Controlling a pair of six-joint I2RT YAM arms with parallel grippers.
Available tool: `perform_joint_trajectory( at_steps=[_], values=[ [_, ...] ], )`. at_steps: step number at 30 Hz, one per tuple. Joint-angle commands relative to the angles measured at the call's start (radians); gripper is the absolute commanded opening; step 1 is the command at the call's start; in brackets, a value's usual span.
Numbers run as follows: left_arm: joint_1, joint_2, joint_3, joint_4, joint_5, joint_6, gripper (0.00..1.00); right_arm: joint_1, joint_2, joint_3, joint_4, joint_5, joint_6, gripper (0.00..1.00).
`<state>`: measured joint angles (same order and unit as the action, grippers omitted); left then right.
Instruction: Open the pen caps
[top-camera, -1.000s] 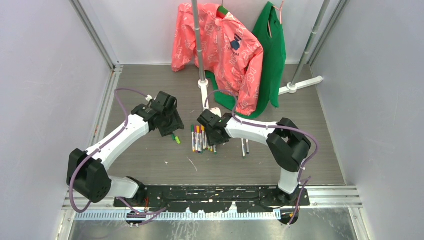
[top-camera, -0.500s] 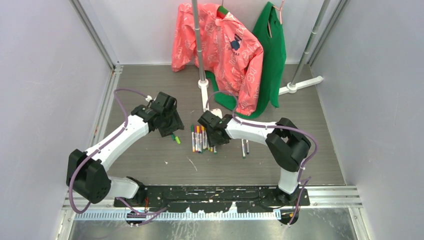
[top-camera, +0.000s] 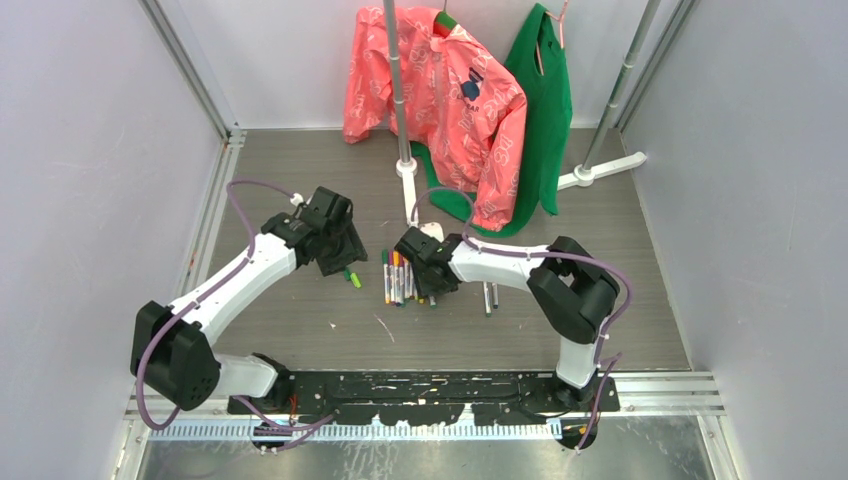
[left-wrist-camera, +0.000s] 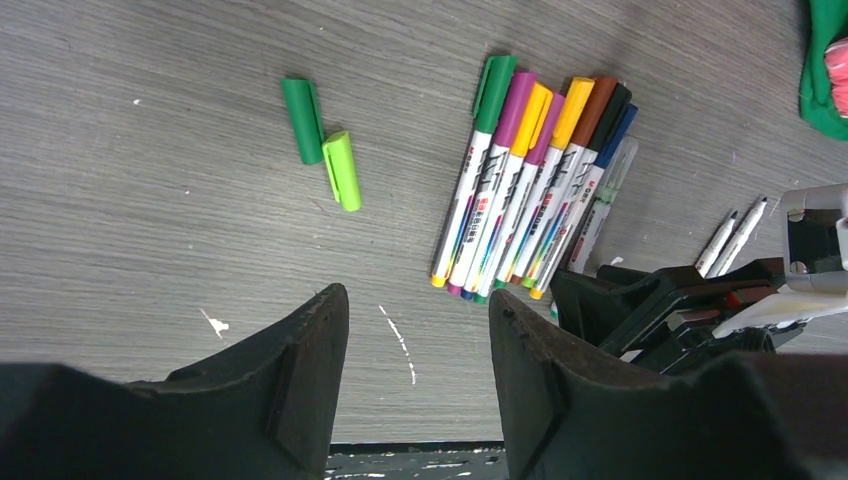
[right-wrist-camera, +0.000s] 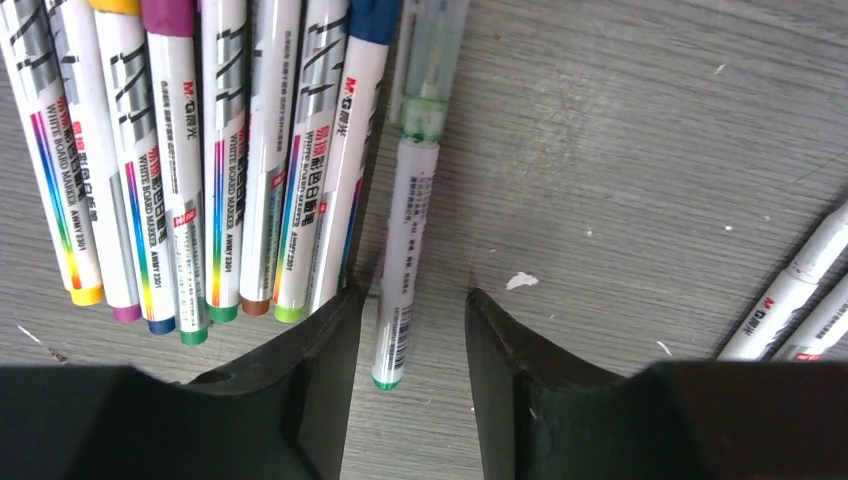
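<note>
Right tool (right-wrist-camera: 410, 305) released, straddling green-tipped pen (right-wrist-camera: 405, 230), left tool (left-wrist-camera: 417, 300) released, green caps (left-wrist-camera: 341, 170) ahead.

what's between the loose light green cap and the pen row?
Nothing. Only bare grey tabletop lies between the light green cap and the pen row. The left wrist view shows it best.

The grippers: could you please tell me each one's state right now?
Left gripper: open, empty.
Right gripper: open, clear-capped marker lying between its fingers, not gripped.
</note>
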<state>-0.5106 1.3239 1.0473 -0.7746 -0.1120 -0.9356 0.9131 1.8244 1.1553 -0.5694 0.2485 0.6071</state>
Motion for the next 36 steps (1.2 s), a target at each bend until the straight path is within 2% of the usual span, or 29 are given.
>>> perform_joint_trajectory(
  at_steps=[1,7,13,18,27,36],
  values=[
    [-0.002,-0.036,-0.011,0.034,-0.012,-0.011,0.54,0.03,0.042,-0.012,-0.002,-0.002,0.023,0.48],
    [-0.003,-0.046,-0.025,0.038,-0.006,-0.022,0.54,0.051,0.068,-0.03,-0.022,0.006,0.047,0.4],
    [-0.002,-0.055,-0.033,0.054,0.007,-0.033,0.58,0.052,0.054,-0.086,-0.024,0.004,0.08,0.16],
    [-0.003,-0.052,-0.039,0.061,0.029,-0.05,0.6,0.051,0.012,-0.109,-0.047,0.026,0.089,0.02],
    [-0.003,-0.06,-0.075,0.128,0.096,-0.073,0.66,0.057,-0.148,-0.134,-0.082,0.064,0.099,0.01],
    [-0.003,-0.016,-0.12,0.3,0.279,-0.127,0.66,0.068,-0.316,-0.154,-0.028,-0.069,0.094,0.01]
  ],
)
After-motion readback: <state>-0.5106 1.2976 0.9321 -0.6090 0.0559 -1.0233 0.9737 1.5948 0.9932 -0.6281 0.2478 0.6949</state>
